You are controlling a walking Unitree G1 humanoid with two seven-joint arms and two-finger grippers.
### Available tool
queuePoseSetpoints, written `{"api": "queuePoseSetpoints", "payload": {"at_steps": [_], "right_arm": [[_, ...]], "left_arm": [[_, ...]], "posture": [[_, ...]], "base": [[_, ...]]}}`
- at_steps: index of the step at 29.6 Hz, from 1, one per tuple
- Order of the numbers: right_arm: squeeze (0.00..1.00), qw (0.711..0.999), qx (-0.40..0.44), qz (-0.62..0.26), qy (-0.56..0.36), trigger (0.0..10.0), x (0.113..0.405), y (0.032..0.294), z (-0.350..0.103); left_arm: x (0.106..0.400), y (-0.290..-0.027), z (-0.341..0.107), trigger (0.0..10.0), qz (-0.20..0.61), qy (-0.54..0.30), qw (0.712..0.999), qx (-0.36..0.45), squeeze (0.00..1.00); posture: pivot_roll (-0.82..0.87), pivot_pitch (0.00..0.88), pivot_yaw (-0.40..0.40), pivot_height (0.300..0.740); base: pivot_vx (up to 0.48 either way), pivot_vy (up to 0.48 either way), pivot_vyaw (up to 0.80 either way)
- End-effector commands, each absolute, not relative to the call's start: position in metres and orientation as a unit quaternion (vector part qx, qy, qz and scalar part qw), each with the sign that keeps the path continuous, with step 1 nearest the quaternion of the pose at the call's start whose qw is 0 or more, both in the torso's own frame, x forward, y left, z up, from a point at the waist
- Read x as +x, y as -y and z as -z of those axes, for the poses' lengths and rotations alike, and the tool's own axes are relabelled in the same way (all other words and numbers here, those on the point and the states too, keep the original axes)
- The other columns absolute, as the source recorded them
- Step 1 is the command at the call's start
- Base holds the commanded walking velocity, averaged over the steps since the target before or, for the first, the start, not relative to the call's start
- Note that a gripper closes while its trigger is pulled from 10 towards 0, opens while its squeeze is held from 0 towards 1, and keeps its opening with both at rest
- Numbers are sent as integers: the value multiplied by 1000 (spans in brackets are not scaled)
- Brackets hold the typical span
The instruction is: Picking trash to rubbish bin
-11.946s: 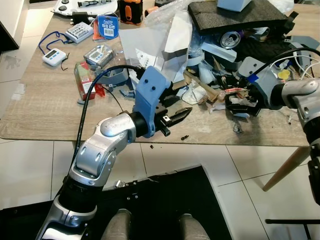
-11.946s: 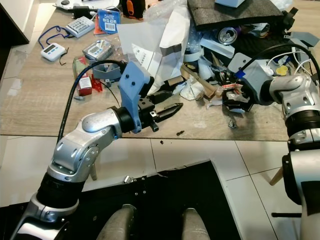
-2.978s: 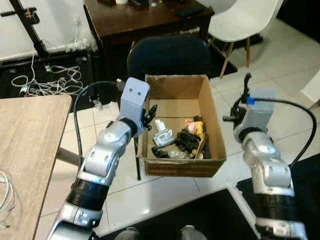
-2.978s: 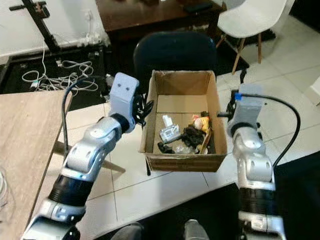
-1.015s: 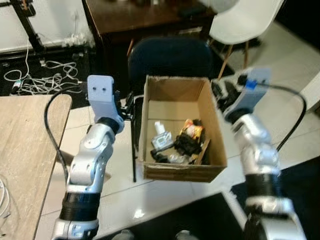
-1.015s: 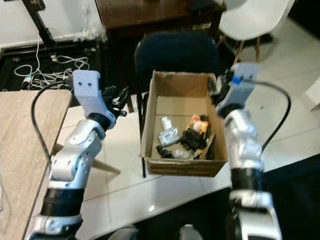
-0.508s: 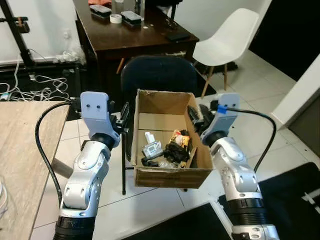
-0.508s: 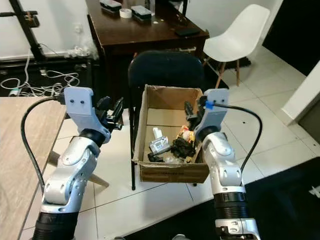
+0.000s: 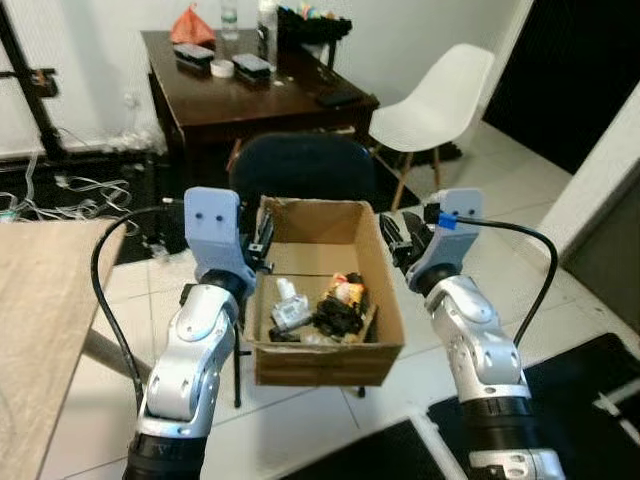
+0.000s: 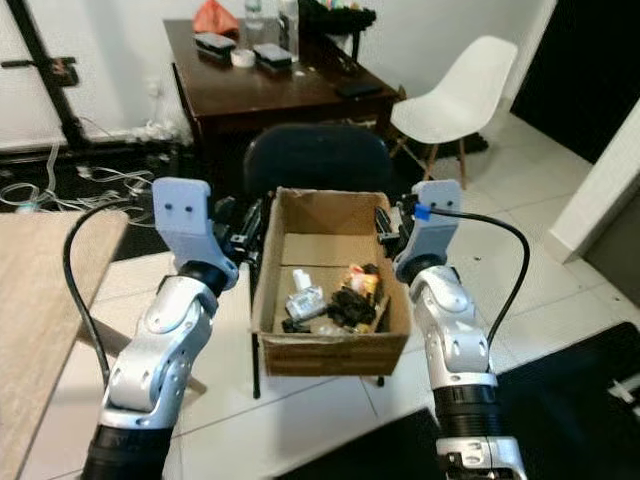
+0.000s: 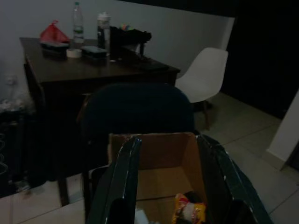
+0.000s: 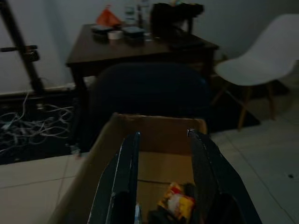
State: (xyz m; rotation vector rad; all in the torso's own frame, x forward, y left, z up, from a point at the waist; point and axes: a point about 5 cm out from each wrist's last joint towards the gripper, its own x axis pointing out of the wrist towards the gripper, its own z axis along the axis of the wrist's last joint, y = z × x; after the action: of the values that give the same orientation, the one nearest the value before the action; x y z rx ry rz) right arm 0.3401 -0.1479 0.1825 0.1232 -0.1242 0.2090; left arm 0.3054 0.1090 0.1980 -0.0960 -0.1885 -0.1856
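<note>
Cardboard box [image 9: 325, 360] of trash sits between both arms: left end effector [image 9: 262, 236], fingers spread and empty, now hugs its left wall, while right end effector [image 9: 393, 236], also spread, stays by its right wall.

Both silver arms raised in front of the body, elbows bent, forearms angled up and forward. Left arm on the left side, wrist capped by a blue housing, black cable looping back from it. Left pincer [image 9: 262, 237] points forward — fingers [image 11: 122, 179] spread apart, nothing between them. Right arm mirrors it on the right, blue-grey wrist housing with a black cable arcing down behind. Right pincer [image 9: 392, 235] also points forward — fingers [image 12: 125, 179] parted, nothing held. The two pincers sit at about the same height, well apart from each other.
</note>
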Motion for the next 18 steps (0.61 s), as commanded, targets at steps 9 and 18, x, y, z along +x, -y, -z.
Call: {"api": "queuePoseSetpoints", "payload": {"at_steps": [9, 18], "right_arm": [[0, 991, 88, -101, 30, 10000, 336, 145, -169], [0, 990, 81, -109, 29, 10000, 333, 136, -166]], "left_arm": [[311, -111, -190, 10000, 73, 53, 995, -50, 0], [313, -115, -187, 10000, 59, 38, 997, -44, 0]], "posture": [[39, 62, -45, 740], [44, 68, -34, 740]], "base": [[0, 0, 0], [0, 0, 0]]}}
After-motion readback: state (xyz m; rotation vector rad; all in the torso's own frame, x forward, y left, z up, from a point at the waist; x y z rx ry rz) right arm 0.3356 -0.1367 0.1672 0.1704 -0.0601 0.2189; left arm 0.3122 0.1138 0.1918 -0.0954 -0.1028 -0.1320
